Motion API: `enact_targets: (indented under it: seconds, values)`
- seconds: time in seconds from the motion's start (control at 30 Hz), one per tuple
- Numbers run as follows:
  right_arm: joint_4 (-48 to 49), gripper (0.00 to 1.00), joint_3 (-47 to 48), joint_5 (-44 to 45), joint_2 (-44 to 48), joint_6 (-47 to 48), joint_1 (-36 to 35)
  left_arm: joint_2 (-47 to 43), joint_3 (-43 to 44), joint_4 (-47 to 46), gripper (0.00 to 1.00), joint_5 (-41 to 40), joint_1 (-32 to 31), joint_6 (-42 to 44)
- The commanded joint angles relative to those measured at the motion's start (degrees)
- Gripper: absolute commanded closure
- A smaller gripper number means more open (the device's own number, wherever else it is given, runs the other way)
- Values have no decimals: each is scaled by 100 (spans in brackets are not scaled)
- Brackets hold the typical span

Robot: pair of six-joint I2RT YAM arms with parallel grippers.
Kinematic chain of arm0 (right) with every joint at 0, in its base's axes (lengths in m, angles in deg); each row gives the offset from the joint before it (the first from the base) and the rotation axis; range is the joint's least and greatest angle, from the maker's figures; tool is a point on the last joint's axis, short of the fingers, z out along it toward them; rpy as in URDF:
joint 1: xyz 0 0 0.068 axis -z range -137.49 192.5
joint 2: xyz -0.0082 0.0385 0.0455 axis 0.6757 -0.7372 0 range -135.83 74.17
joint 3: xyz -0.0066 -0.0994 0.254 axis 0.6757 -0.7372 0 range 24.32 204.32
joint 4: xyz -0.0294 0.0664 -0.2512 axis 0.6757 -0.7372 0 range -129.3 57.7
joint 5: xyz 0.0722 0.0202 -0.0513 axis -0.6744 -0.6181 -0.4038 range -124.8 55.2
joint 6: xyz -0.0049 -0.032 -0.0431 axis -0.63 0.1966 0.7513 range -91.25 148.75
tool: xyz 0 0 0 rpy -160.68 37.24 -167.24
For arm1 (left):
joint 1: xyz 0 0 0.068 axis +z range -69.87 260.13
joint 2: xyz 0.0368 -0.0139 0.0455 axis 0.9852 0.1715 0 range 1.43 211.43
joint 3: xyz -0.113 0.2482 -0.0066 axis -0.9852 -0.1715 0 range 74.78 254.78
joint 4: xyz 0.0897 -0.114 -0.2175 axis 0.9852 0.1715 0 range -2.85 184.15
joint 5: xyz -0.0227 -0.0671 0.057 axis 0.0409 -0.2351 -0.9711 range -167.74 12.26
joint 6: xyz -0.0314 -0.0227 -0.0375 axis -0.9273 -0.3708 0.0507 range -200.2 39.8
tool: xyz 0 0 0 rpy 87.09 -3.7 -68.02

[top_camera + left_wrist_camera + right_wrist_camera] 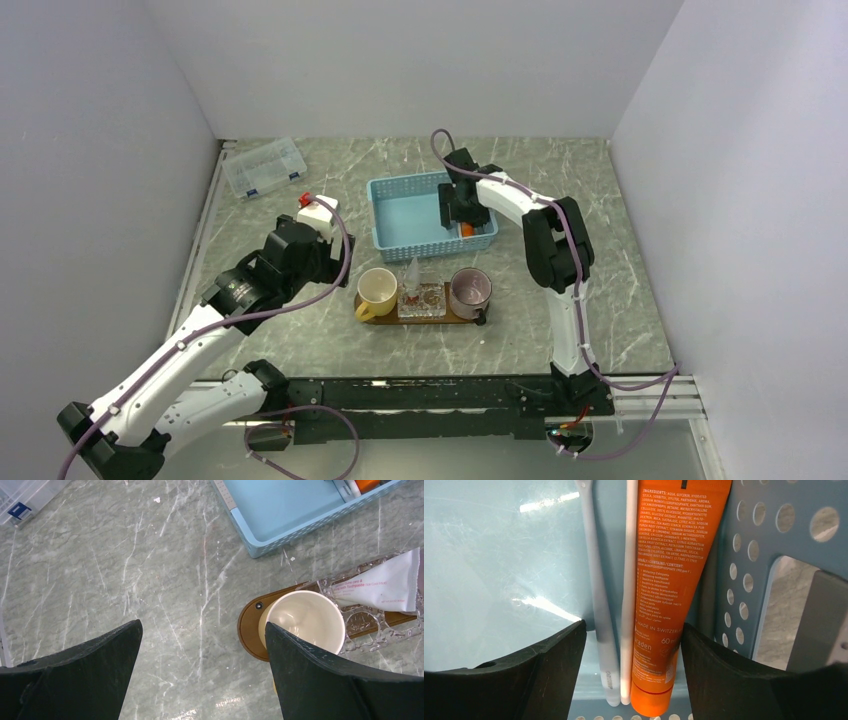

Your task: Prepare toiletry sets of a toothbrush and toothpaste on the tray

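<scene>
A: So, right end effector?
B: Down inside the basket, close to its right wall. Fingers apart, clamped on nothing.
A: What sits between the fingers?
B: Two brushes and an orange tube, all flat on the basket floor, parallel.
A: Order?
B: In the wrist view, left to right: greyish brush, white brush, then the tube. The brushes lie side by side, and the white one is hard against the tube. The tube lies beside the perforated wall.
A: Fingers touching any of them?
B: Cannot tell. One fingertip is just left of the greyish brush, and the other is at the tube's right edge.
A: Left end effector?
B: Fingers wide apart, nothing held. It hangs over bare worktop, just left of the tray.
A: Tray position?
B: On the worktop between the basket and the arm bases, lying crosswise, apart from the basket.
A: What's on it?
B: Cream mug at the left end. Clear holder in the middle with a white tube stuck in it. Purple mug at the right end.
A: Anything else?
B: Clear lidded box at the far left of the worktop, well apart from the rest.
</scene>
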Motion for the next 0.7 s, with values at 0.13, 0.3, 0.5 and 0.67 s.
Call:
enact_targets:
  seconds: [0.13, 0.3, 0.5, 0.67]
  values:
    - [146, 29, 51, -202, 334, -31, -65, -20, 18, -177, 1, 81, 35, 78]
    - [260, 35, 7, -252, 443, -72, -66, -29, 15, -177, 1, 99, 35, 88]
    - [438, 50, -63, -335, 553, -102, -64, -52, 4, -190, 0, 95, 43, 91]
    - [441, 54, -18, -237, 509, -134, -63, -11, 24, -169, 0, 109, 49, 98]
